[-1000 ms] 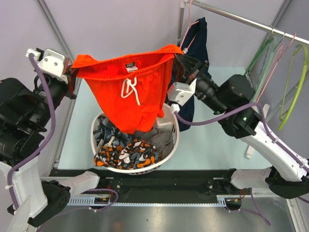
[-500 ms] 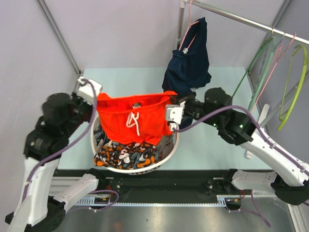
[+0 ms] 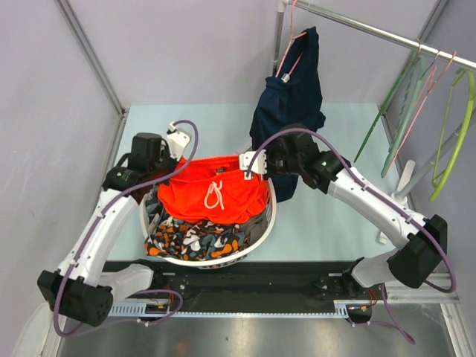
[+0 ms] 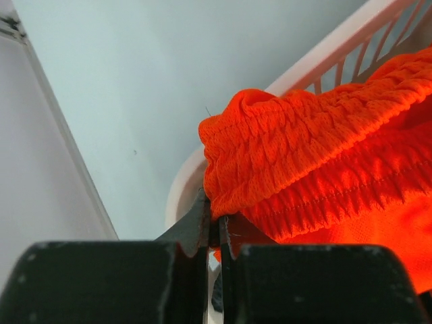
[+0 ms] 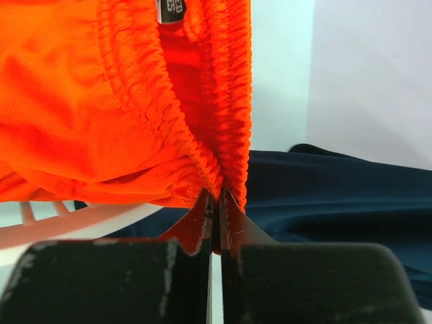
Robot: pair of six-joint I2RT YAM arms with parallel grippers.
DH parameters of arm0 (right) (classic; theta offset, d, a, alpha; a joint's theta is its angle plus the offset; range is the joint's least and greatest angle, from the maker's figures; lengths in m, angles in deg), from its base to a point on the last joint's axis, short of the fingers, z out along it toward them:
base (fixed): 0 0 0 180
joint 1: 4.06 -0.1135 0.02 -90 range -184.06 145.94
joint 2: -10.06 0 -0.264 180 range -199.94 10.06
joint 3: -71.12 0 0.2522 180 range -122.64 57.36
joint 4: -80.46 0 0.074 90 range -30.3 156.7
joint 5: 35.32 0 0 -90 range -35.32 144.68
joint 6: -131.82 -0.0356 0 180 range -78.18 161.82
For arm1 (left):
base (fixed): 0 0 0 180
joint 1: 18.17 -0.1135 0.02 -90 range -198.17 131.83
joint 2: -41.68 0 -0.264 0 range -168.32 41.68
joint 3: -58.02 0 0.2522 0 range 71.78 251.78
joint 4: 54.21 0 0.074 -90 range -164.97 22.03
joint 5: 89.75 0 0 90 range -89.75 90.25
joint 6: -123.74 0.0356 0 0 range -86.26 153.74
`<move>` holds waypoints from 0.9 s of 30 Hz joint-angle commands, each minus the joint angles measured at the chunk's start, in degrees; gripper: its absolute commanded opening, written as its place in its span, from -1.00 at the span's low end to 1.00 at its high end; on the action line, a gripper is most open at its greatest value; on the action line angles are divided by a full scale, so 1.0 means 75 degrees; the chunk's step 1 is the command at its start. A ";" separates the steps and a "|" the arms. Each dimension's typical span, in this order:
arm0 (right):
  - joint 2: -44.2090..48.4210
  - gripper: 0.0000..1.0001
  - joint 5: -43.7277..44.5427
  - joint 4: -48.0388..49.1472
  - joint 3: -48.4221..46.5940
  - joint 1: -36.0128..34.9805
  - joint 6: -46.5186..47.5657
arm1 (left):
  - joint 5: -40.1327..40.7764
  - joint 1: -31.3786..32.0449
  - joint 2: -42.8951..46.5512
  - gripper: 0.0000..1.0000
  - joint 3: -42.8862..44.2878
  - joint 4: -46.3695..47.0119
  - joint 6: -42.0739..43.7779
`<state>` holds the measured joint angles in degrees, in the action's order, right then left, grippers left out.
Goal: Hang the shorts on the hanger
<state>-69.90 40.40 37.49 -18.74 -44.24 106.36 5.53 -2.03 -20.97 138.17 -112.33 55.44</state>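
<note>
The orange-red shorts (image 3: 216, 195) with a white drawstring hang spread over the white laundry basket (image 3: 271, 213), their lower part resting in it. My left gripper (image 3: 173, 161) is shut on the left end of the waistband, and my right gripper (image 3: 250, 165) is shut on the right end. In the left wrist view the gripper (image 4: 214, 223) pinches the gathered waistband (image 4: 304, 142) beside the basket rim (image 4: 324, 54). In the right wrist view the gripper (image 5: 216, 202) pinches the waistband (image 5: 101, 101). The dark green hanger (image 3: 390, 104) hangs on the rail at the right, away from both grippers.
A navy garment (image 3: 291, 100) hangs on a pink hanger just behind my right gripper and shows in the right wrist view (image 5: 337, 196). An orange-black-white patterned cloth (image 3: 195, 239) lies in the basket. Lime-green hangers (image 3: 455, 126) and a pink one hang on the rail (image 3: 372, 30).
Both arms have come down and inward with the shorts, from held high and stretched to low over the basket. The shorts now sag into the basket.
</note>
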 commanded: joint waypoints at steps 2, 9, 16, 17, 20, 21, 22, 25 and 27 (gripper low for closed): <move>-0.0038 -1.00 -0.0334 -0.0382 0.0056 -0.0020 0.0068 | -0.0492 -0.0265 0.0185 -0.99 -0.0940 0.0594 0.0155; -0.0201 -0.53 -0.0346 -0.0827 0.0126 -0.0162 0.0103 | -0.0984 -0.0265 0.0268 -0.22 -0.1517 0.0325 0.0026; 0.0488 0.21 -0.0381 -0.1296 0.0115 -0.0500 0.0080 | -0.1488 -0.0265 0.0221 0.38 -0.0219 -0.0365 -0.0092; 0.0641 0.29 -0.0392 -0.1331 0.0115 -0.0548 0.0044 | -0.1721 -0.0265 0.0186 0.40 -0.0007 -0.0483 -0.0092; 0.1309 0.57 -0.0369 -0.1472 0.0115 -0.0829 -0.0201 | -0.2039 -0.0265 0.0174 0.54 0.0674 -0.0986 -0.0080; 0.1681 0.66 -0.0346 -0.1519 0.0115 -0.0899 -0.0364 | -0.2202 -0.0265 0.0139 0.60 0.0977 -0.1092 -0.0068; 0.1848 0.69 -0.0311 -0.1531 0.0115 -0.1016 -0.0459 | -0.2273 -0.0265 0.0104 0.63 0.1131 -0.1198 -0.0010; 0.2620 0.75 -0.0264 -0.1531 0.0115 -0.1099 -0.0845 | -0.2707 -0.0265 0.0022 0.73 0.1694 -0.1562 0.0177; 0.3146 0.80 -0.0078 -0.1194 0.0115 -0.1134 -0.1556 | -0.3115 -0.0265 0.0103 0.79 0.1986 -0.1597 0.0248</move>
<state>-52.92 38.06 26.45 -17.23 -52.40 103.01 -10.58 -3.80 -20.27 148.27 -120.79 55.87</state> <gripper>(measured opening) 0.883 0.873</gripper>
